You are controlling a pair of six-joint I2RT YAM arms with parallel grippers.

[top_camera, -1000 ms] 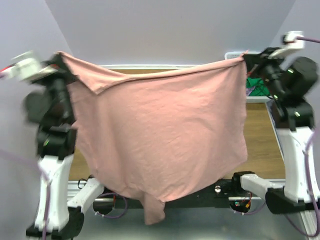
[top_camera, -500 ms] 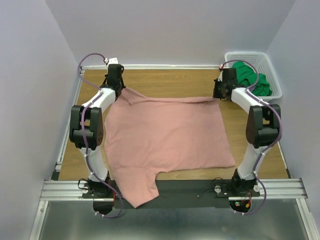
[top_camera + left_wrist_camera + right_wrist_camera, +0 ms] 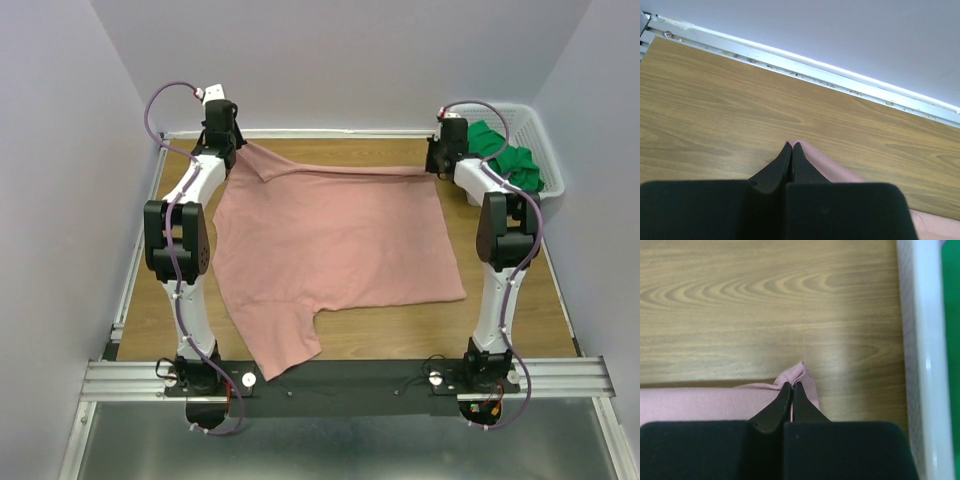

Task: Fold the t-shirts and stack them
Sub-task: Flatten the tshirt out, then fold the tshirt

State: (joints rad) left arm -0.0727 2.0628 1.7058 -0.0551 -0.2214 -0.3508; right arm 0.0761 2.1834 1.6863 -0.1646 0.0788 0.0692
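The dusty-pink t-shirt point(image 3: 330, 240) lies spread flat on the wooden table, one sleeve reaching toward the near edge. My left gripper point(image 3: 236, 148) is shut on its far left corner; the wrist view shows pink cloth point(image 3: 822, 162) pinched at the closed tips point(image 3: 792, 145). My right gripper point(image 3: 432, 166) is shut on its far right corner, with a bunched pink fold point(image 3: 799, 374) at the tips point(image 3: 791, 385). The bright green t-shirt point(image 3: 505, 155) lies crumpled in the basket at the far right.
The white lattice basket point(image 3: 545, 150) stands at the far right corner; its white rim point(image 3: 920, 340) is close to my right gripper. A metal rail point(image 3: 840, 77) and wall run along the table's far edge. Bare wood point(image 3: 400, 340) lies near the front.
The shirt, held up in the air a second ago, now lies flat on the table. Both grippers have moved down and further back, pulling the cloth toward the far edge.
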